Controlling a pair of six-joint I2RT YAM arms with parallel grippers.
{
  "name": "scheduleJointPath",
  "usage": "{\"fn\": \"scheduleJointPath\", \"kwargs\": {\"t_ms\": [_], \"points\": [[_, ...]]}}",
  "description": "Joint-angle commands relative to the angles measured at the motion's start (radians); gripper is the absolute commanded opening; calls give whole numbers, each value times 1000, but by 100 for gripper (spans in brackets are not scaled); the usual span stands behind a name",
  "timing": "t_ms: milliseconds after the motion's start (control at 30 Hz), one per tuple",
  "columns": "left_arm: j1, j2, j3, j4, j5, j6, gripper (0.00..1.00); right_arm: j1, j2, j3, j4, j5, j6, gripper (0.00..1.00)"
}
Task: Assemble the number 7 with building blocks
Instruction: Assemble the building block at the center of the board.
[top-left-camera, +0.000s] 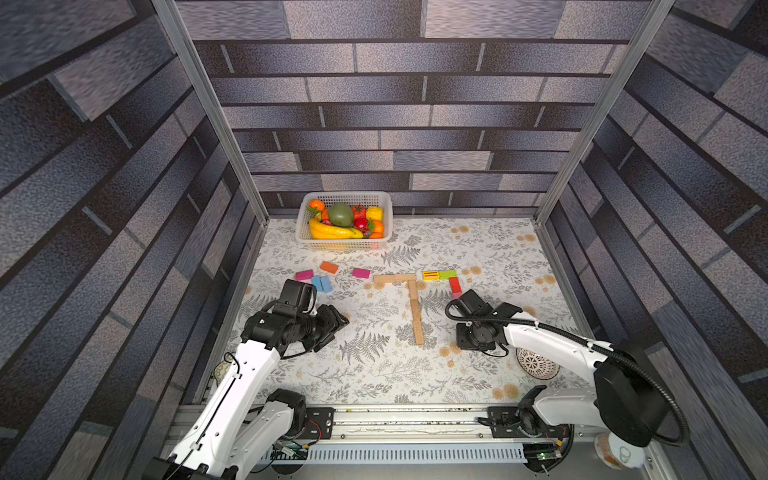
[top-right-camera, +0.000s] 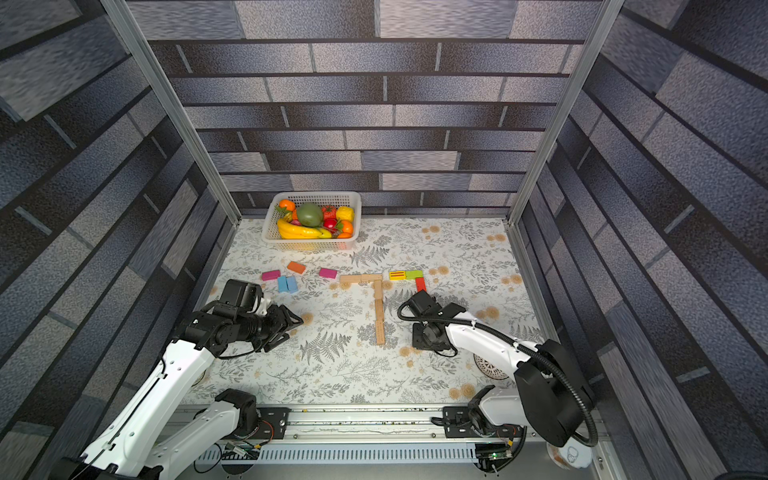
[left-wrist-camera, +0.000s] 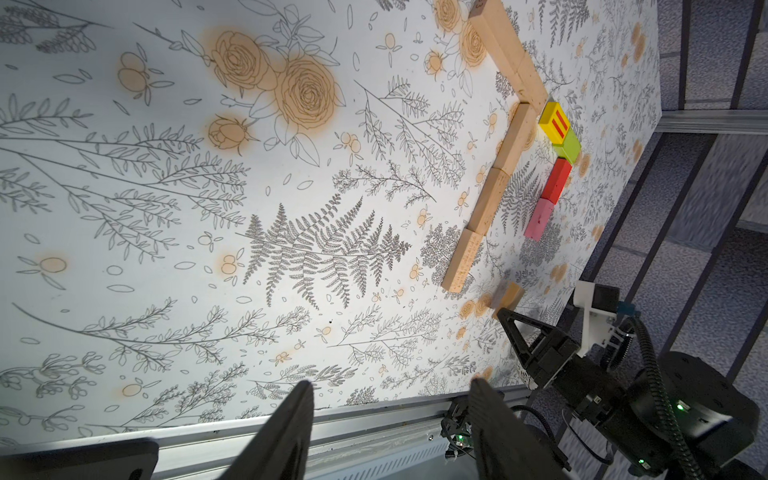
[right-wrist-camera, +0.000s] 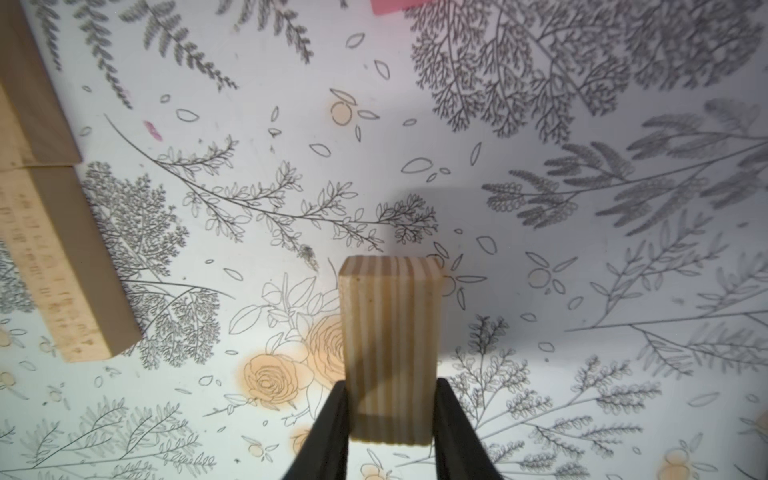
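Found the number 7 (top-left-camera: 411, 282) laid flat near the middle of the counter (top-left-camera: 374, 374), all in tan wood: a short bar (top-left-camera: 392, 278) of two blocks, joined at its right end to a longer stem (top-left-camera: 415, 316) running toward the robot. Counted three blocks in the stem by the left wrist view. Reads as a 7 already.

Found one more tan wood block (right-wrist-camera: 388, 349) clamped in the right end effector (right-wrist-camera: 390, 384), jaws pressed against both its sides, near the stem's lower end but apart from it. Cannot tell whether lifted or touching the counter. Judged the likely remaining step: setting this block in place, then letting go.

Found the left end effector (left-wrist-camera: 395, 395) spread wide, grasping nothing, hovering well to the left of the figure.

Noted a coloured run just right of the bar: yellow block (top-left-camera: 431, 274), green block (top-left-camera: 448, 274), then red block (top-left-camera: 454, 285) and pale pink block (left-wrist-camera: 538, 218) turning downward. Cannot say whether meant as part of the task.

Noted loose stock to the left: magenta blocks (top-left-camera: 304, 274), an orange block (top-left-camera: 329, 267), two blue blocks (top-left-camera: 322, 283) side by side. Noted a basket (top-left-camera: 345, 194) of toy fruit (top-left-camera: 340, 214) at the back.

Writing: two red bars painted on the yellow block; faint rows of small print on the stem's lowest block, too blurred to read. No brand found.
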Motion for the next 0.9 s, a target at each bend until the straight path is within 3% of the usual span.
{"fn": "scheduleJointPath", "kwargs": {"t_ms": [0, 167, 367, 667, 867], "points": [[14, -22, -37, 14, 20, 13, 63, -47, -33, 29, -63, -38, -151, 27], [50, -32, -69, 36, 57, 31, 64, -146, 19, 78, -85, -140, -284, 27], [108, -34, -67, 4, 94, 93, 64, -186, 148, 154, -97, -169, -362, 27], [189, -61, -65, -68, 134, 177, 64, -218, 227, 172, -84, -129, -385, 27], [194, -74, -78, -74, 138, 184, 64, -231, 256, 179, -74, -125, -398, 27]]}}
